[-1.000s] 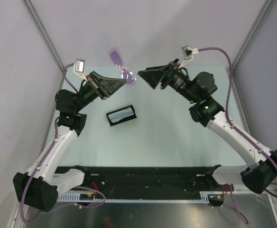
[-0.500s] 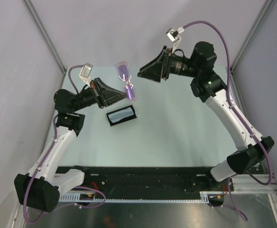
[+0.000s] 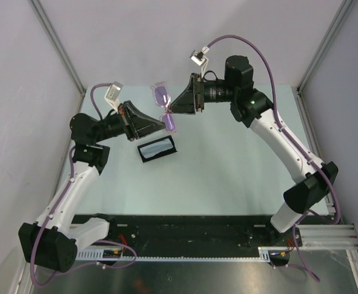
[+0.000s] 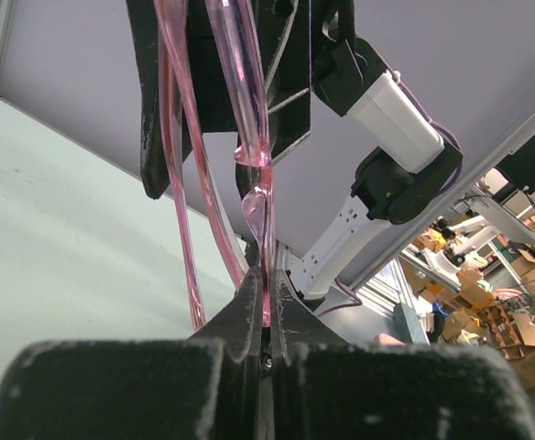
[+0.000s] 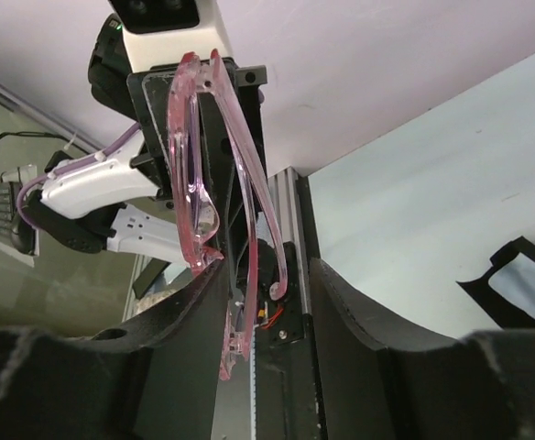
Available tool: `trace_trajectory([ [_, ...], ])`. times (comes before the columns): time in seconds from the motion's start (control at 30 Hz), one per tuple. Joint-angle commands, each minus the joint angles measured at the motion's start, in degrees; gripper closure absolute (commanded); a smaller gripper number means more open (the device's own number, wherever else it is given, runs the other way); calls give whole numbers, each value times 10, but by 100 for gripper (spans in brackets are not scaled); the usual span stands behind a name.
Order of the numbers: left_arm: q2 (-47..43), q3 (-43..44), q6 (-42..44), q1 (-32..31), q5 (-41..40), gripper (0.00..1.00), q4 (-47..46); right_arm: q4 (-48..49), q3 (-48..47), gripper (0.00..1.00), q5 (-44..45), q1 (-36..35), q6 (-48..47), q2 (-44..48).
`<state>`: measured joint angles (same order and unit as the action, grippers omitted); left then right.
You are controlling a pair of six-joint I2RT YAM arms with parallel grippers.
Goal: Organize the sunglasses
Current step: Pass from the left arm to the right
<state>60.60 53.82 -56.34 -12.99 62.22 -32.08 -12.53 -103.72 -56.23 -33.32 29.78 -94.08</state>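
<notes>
The sunglasses (image 3: 162, 94) have a thin pink frame and purple lenses. They are held in the air above the far part of the table. My left gripper (image 3: 165, 124) is shut on the lower lens edge; the left wrist view shows its jaws (image 4: 266, 307) pinched on the pink frame (image 4: 254, 137). My right gripper (image 3: 175, 108) is open, with its jaws straddling the glasses from the right. In the right wrist view the frame and folded arms (image 5: 187, 165) hang between its spread fingers (image 5: 185, 330), close to the left finger.
A black oblong case (image 3: 157, 149) lies open on the pale green table (image 3: 228, 165), below the glasses, with a light blue cloth inside. It also shows at the right edge of the right wrist view (image 5: 524, 280). Grey walls and metal posts close in the sides.
My right arm has moved down and left, and its open jaws now sit around the glasses. My left gripper has turned the glasses more upright and keeps its hold.
</notes>
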Motion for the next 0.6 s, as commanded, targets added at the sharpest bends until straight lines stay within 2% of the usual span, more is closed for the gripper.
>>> trace_trajectory([
  [0.0,4,24,17,2,-3,100,-4,-13,-35,53,22,-1,-44,21],
  [0.07,6,24,18,4,-12,100,-1,-36,-40,48,49,6,-60,35],
  [0.13,7,26,20,4,-13,100,1,-43,-37,39,80,19,-73,43],
  [0.2,8,29,20,4,-11,100,1,-43,-30,37,91,31,-73,52],
  [0.27,9,30,22,5,-9,100,2,-38,-23,37,88,43,-72,58],
  [0.4,12,31,23,5,-11,100,4,-14,-11,44,56,47,-67,71],
  [0.57,14,31,23,5,-14,100,5,12,-16,48,2,11,-55,56],
])
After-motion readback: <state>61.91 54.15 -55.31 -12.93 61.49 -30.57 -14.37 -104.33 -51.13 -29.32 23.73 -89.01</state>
